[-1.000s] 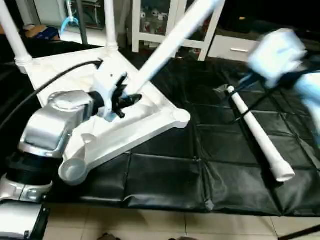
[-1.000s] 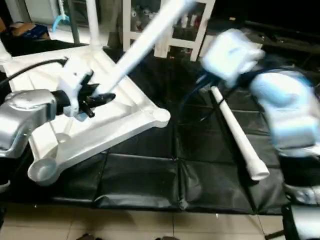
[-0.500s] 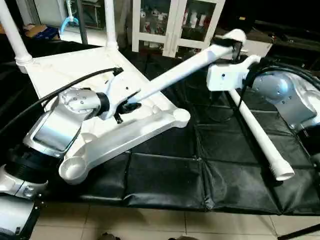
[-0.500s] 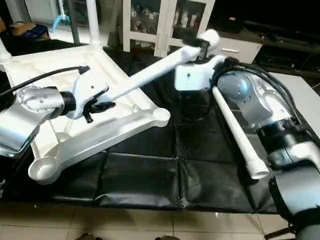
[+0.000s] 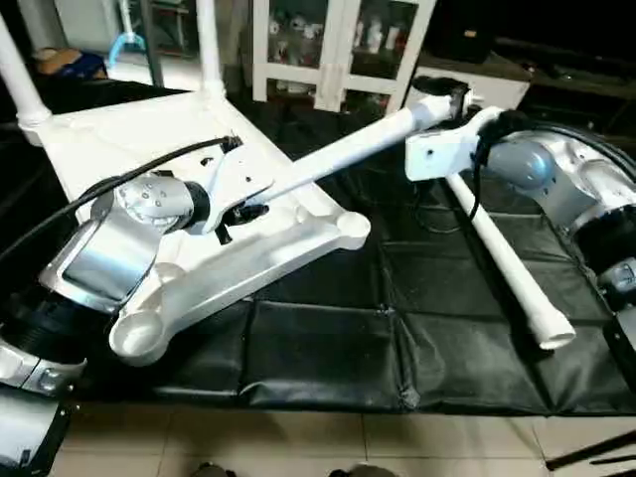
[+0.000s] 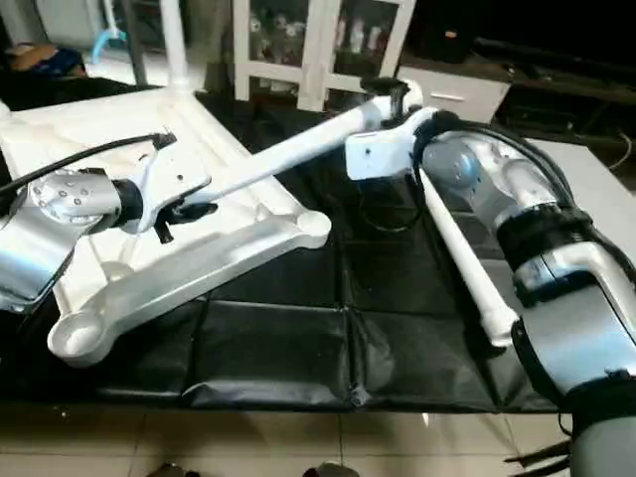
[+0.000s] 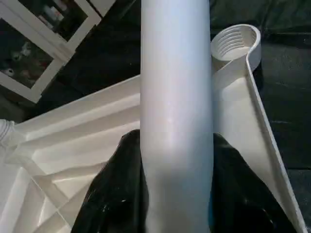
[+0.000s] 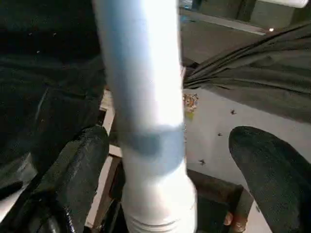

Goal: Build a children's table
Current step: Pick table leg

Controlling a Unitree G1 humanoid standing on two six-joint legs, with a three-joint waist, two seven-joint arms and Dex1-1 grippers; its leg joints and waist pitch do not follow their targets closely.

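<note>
The white tabletop [image 5: 149, 149] lies underside up on the black cover, at the left. Two legs [image 5: 20, 84] stand in its far sockets. The near socket [image 5: 139, 338] and the right socket [image 5: 353, 229] hold nothing. My left gripper [image 5: 248, 211] is shut on the low end of a third leg [image 5: 338, 159], which slants up to the right above the tabletop. In the left wrist view, both fingers [image 7: 121, 184] press the tube. My right gripper [image 5: 445, 94] is open around the leg's upper end, with both fingers [image 8: 272, 179] standing off it. A fourth leg [image 5: 507, 263] lies on the cover at the right.
The black cover's front edge [image 5: 328, 393] drops to a tiled floor. A white glass-door cabinet [image 5: 328, 50] stands behind the work surface. Black cables [image 5: 129, 169] trail from both wrists.
My right arm has swung in from the right and its fingers now straddle the leg's upper end. The held leg has tilted lower. The camera has shifted a little.
</note>
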